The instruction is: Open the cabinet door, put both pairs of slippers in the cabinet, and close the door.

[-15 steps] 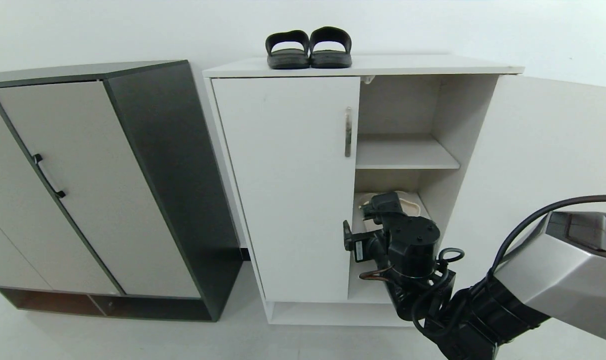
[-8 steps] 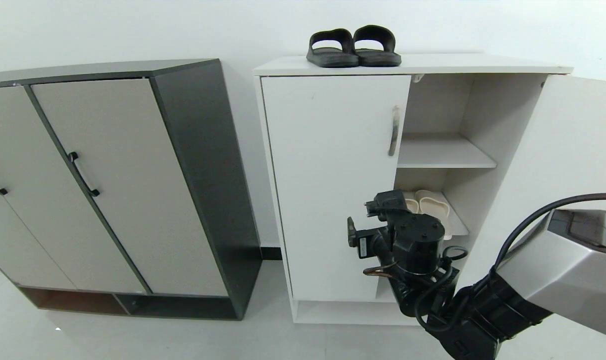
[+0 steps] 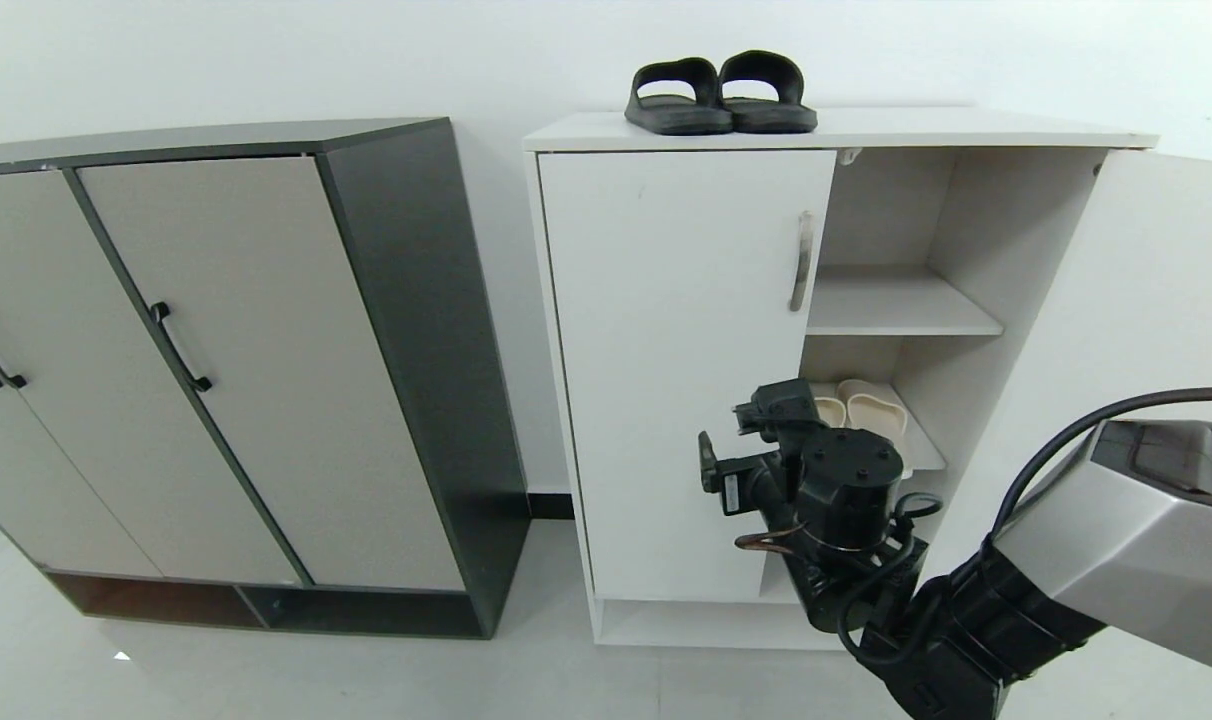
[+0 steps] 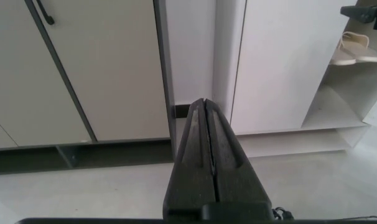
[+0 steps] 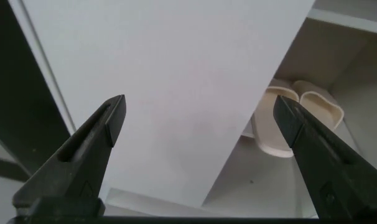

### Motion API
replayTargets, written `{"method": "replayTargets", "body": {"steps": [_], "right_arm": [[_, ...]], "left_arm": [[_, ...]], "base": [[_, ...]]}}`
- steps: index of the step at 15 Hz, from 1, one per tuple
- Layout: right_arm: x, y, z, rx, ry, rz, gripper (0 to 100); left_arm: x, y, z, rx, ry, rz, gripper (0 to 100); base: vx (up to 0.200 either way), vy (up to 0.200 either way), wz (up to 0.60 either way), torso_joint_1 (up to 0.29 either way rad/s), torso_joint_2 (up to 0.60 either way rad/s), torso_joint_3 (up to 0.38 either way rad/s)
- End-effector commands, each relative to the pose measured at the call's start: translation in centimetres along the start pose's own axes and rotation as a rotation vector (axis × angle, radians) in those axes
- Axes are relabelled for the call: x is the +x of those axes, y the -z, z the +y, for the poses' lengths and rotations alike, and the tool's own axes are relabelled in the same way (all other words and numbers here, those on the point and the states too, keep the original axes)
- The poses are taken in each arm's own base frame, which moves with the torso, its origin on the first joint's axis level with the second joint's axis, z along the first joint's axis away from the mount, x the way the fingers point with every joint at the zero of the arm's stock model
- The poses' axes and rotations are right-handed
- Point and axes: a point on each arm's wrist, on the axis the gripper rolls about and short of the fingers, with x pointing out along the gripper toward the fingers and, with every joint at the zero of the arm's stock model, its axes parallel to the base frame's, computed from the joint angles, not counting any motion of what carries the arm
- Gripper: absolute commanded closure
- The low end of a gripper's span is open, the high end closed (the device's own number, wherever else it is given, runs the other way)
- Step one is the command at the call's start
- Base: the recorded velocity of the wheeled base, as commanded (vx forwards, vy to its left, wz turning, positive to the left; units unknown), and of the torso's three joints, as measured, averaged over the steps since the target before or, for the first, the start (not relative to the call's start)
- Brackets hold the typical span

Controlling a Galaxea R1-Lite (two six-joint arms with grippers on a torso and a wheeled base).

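Observation:
A white cabinet (image 3: 686, 380) stands with its right door (image 3: 1116, 330) swung open and its left door shut. A pair of black slippers (image 3: 721, 93) rests on its top. A cream pair of slippers (image 3: 861, 408) lies on the lower shelf inside, also seen as slippers (image 5: 297, 115) and slippers (image 4: 356, 48). My right gripper (image 5: 198, 115) is open and empty, in front of the shut left door near the shelf opening; its wrist (image 3: 816, 470) hangs before the lower shelf. My left gripper (image 4: 205, 109) is shut and empty, low above the floor facing the gap between the cabinets.
A dark grey cabinet (image 3: 226, 360) with pale doors and black handles stands to the left, close beside the white one. The upper shelf (image 3: 896, 305) of the white cabinet holds nothing. Pale floor (image 3: 366, 680) lies in front.
The whole head view has shifted, so the cabinets now sit farther right in the picture. The right arm keeps about the same place before the lower shelf, and the cream slippers show more fully.

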Motion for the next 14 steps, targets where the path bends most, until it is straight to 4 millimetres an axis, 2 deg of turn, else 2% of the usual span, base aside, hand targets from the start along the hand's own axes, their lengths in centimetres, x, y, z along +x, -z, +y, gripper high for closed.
{"method": "replayTargets", "body": {"steps": [1, 11, 14], "right_arm": [[-0.12, 0.26, 0.05, -0.006, -0.009, 0.003, 0], [-0.22, 0.41, 0.04, -0.009, -0.025, 0.006, 0], [-0.22, 0.43, 0.04, -0.010, -0.025, 0.008, 0]], "left_arm": [[0.01, 0.00, 0.00, 0.000, 0.000, 0.002, 100], [0.01, 0.00, 0.00, 0.000, 0.000, 0.002, 100], [0.01, 0.00, 0.00, 0.000, 0.000, 0.002, 100]], "base": [[0.000, 0.000, 0.00, 0.000, 0.00, 0.000], [0.000, 0.000, 0.00, 0.001, -0.01, -0.003], [0.000, 0.000, 0.00, 0.007, -0.18, -0.289]]}}
